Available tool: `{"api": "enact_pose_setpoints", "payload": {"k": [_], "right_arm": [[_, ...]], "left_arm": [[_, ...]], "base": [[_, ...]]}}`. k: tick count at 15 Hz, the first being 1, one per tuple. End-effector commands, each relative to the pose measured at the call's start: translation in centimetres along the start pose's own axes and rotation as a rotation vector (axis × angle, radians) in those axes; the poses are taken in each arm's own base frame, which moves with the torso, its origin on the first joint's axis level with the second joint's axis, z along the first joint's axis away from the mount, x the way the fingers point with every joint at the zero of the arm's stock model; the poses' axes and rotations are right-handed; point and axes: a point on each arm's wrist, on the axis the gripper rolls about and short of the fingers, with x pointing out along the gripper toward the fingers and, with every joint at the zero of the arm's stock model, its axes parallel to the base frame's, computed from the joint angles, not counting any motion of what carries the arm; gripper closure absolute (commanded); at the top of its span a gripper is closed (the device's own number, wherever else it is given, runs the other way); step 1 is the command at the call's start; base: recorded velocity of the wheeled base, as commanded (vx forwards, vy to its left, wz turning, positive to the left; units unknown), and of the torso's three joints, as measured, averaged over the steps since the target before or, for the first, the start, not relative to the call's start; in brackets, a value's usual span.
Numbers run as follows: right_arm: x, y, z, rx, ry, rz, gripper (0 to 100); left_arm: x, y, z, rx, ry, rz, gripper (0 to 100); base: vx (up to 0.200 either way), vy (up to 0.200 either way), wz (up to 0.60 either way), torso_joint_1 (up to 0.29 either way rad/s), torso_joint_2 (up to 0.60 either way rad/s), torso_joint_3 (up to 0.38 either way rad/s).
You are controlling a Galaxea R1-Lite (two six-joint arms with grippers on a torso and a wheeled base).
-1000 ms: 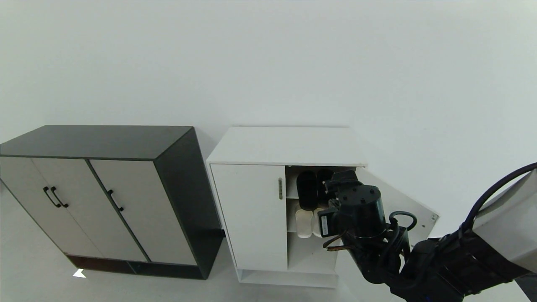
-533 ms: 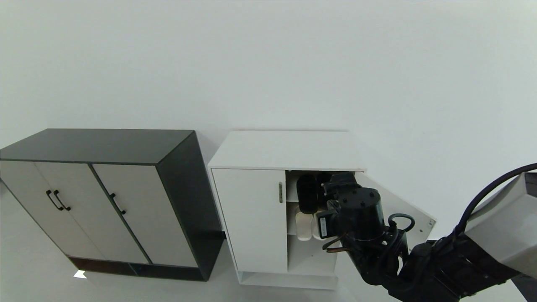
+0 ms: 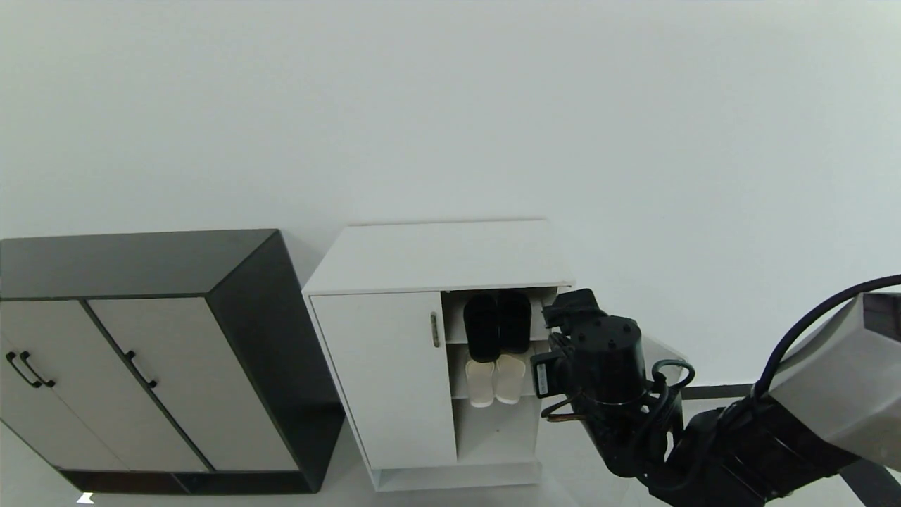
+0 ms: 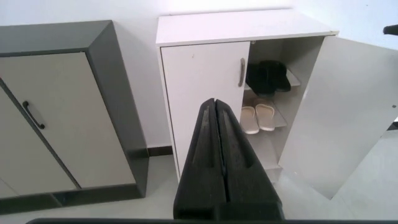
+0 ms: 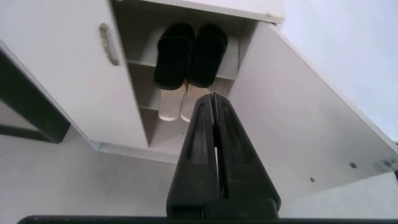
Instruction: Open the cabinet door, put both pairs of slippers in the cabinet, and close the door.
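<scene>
Blk slippers [image 3: 496, 325], white slippers [image 3: 495, 380] on shelves in open cabinet [image 3: 436, 257].

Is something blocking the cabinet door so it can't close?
Nothing visible does. The black slippers and white slippers sit on shelves inside the cabinet. The right pincer, shut, hovers near the open door.

Right hand [image 5: 215, 99] is black, tapered; arm [image 3: 609, 366] cabled.

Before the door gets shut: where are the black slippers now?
In the head view, the black slippers sit on the top shelf of the white cabinet, right half, directly above the white slippers.
</scene>
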Motion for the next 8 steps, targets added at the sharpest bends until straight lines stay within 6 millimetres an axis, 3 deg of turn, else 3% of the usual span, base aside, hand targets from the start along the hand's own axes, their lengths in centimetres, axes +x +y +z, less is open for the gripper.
{"api": "enact_pose_setpoints", "payload": {"k": [1, 6, 8], "right_arm": [[0.26, -0.24, -0.44, -0.008, 0.008, -0.008, 100], [0.2, -0.31, -0.72, -0.019, 0.005, -0.009, 100], [0.19, -0.32, -0.76, -0.021, 0.007, -0.007, 100]], "left_arm": [[0.0, 0.0, 0.01, 0.0, -0.001, -0.001, 100], [0.0, 0.0, 0.01, 0.0, -0.001, 0.001, 100], [0.0, 0.0, 0.01, 0.0, -0.001, -0.001, 100]], "base": [[0.0, 0.0, 0.0, 0.0, 0.0, 0.0], [0.0, 0.0, 0.0, 0.0, 0.0, 0.0], [0.0, 0.0, -0.6, 0.01, 0.0, 0.007]]}}
